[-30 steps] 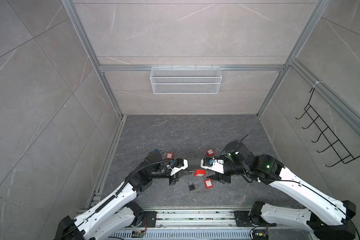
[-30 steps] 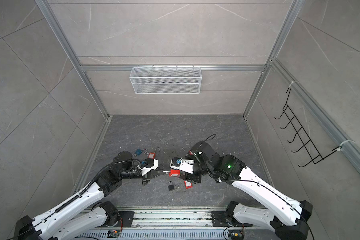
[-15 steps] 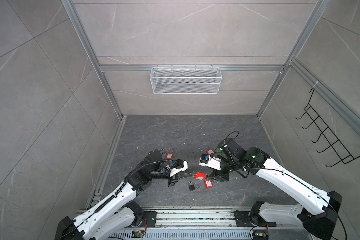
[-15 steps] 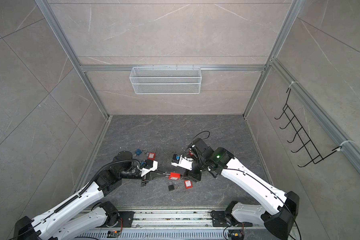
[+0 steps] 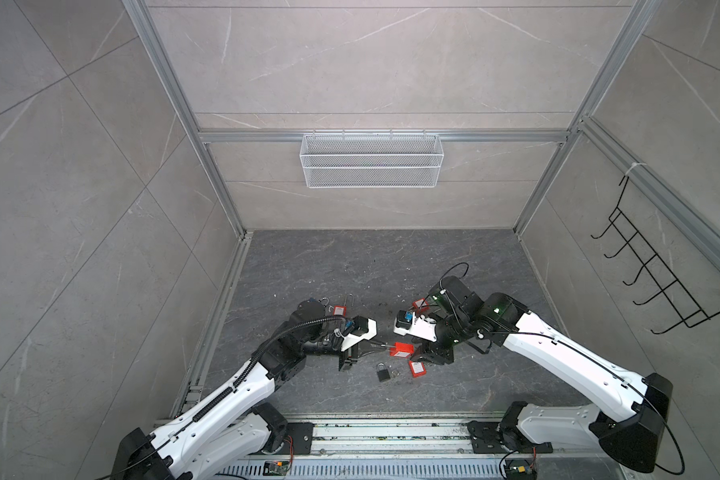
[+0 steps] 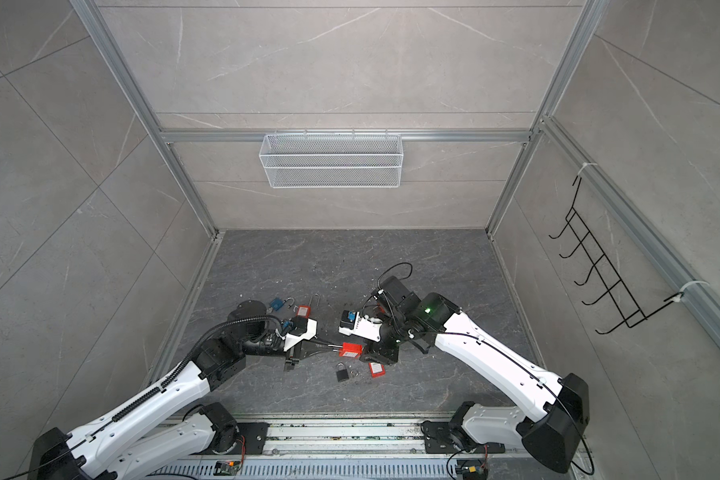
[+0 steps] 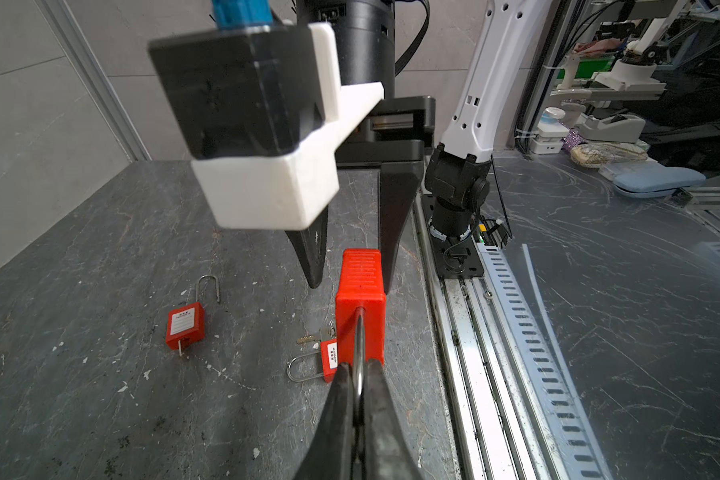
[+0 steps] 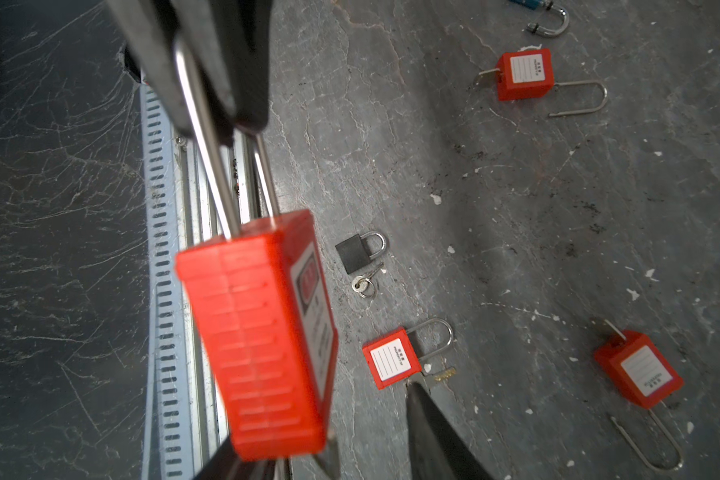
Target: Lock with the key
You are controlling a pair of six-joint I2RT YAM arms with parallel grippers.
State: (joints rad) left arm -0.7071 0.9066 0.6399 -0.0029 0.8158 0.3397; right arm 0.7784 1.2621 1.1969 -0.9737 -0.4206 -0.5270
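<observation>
Clamping the steel loop (image 7: 360, 332) of a red padlock (image 5: 402, 350), the left claw (image 5: 380, 344) is squeezed tight on it and holds the lock clear of the dark tabletop (image 5: 350, 266). In both top views the lock's body points toward 3 o'clock. At 3 o'clock of the lock sits the right claw (image 5: 421, 354) with its jaws parted. One black finger (image 7: 313, 266) stands on each side of the lock's far end with a gap showing, so it grips nothing. In the right wrist view a flat sliver of metal (image 8: 329, 451) sticks out at the lock's base. It may be the key, but it is too blurred to be sure.

On the tabletop, a black padlock (image 5: 382, 372) lies at 7 o'clock of the held lock, with a small ringed key (image 8: 364, 284) just beside it. A second red padlock (image 5: 416, 368) lies at 5 o'clock, a third (image 5: 339, 309) at 10 o'clock and a fourth (image 5: 420, 305) at 1 o'clock. A blue padlock (image 6: 277, 304) lies farther out at 10 o'clock.
</observation>
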